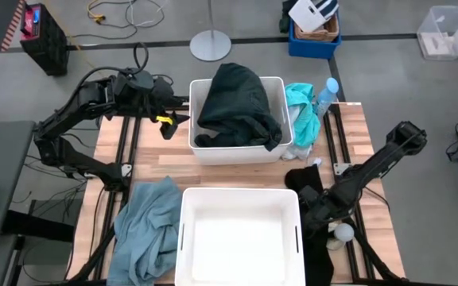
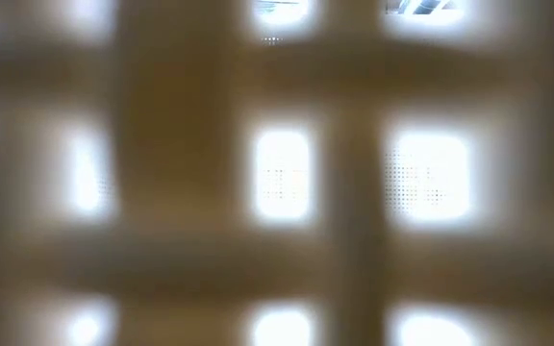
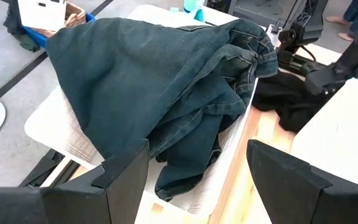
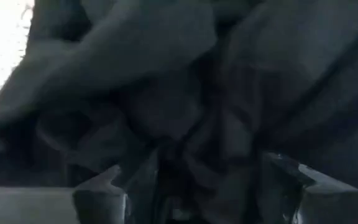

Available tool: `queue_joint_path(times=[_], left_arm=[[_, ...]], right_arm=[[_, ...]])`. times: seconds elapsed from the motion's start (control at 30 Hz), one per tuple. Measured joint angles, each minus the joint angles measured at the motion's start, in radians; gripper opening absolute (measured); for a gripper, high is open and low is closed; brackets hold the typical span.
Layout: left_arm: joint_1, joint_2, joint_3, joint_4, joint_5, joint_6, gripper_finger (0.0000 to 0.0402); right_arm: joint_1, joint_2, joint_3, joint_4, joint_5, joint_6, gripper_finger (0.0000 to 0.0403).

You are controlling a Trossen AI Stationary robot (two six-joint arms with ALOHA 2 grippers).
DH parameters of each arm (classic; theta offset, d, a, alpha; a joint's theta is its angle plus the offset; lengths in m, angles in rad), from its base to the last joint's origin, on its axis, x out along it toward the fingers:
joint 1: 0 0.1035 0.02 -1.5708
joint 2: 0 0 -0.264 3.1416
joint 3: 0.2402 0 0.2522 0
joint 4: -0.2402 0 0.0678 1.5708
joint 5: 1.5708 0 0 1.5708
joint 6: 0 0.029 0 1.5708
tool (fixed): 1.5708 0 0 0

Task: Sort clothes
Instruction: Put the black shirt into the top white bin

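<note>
A dark green garment (image 1: 237, 107) is heaped in the far white bin (image 1: 275, 147) and hangs over its rim; it also shows in the left wrist view (image 3: 160, 87). My left gripper (image 1: 169, 121) is open and empty beside that bin's left wall, and the garment lies beyond its fingers (image 3: 197, 180). A black garment (image 1: 307, 187) lies on the table right of the near white bin (image 1: 241, 230). My right gripper (image 1: 315, 213) is open, low over it. A blue-grey garment (image 1: 145, 230) lies left of the near bin. A turquoise garment (image 1: 300, 107) lies right of the far bin. My right gripper comes down slanting from the table's right onto the black garment. A bunched fold of it (image 4: 185, 143) lies between the two spread fingers (image 4: 104, 190). I cannot tell whether the fingers touch the cloth. The garment lies slack on the table.
A clear blue-capped bottle (image 1: 324, 95) stands by the turquoise garment at the far right. A small whitish thing (image 1: 342, 232) lies near my right gripper. The near bin holds nothing. A blurred lattice wall (image 2: 277, 173) fills the low view.
</note>
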Motion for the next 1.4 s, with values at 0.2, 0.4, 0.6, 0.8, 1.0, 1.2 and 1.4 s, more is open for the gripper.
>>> queue_joint_path(times=[0.2, 0.4, 0.6, 0.8, 1.0, 1.2, 1.4], left_arm=[[0.0, 0.0, 0.0, 0.0, 0.0, -0.019, 0.0263], [0.0, 0.0, 0.0, 0.0, 0.0, -0.028, 0.0263], [0.0, 0.0, 0.0, 0.001, 0.0, -0.03, 0.0263], [0.0, 0.0, 0.0, 0.001, 0.0, -0.029, 0.0263], [0.0, 0.0, 0.0, 0.001, 0.0, -0.031, 0.0263], [0.0, 0.0, 0.0, 0.001, 0.0, -0.034, 0.0263], [0.0, 0.0, 0.0, 0.0, 0.0, -0.037, 0.0263]], right_arm=[[-0.008, 0.045, -0.018, 0.113, -0.019, -0.005, 0.0135], [-0.003, -0.024, -0.024, 0.122, -0.026, -0.009, 0.002], [0.021, -0.144, 0.067, -0.101, 0.011, -0.007, 0.002], [0.029, -0.228, 0.219, -0.381, 0.067, -0.057, 0.0019], [0.012, -0.25, 0.409, -0.543, 0.155, -0.178, 0.0018], [-0.04, -0.237, 0.6, -0.624, 0.241, -0.346, 0.0018], [-0.116, -0.236, 0.784, -0.661, 0.381, -0.53, 0.0018]])
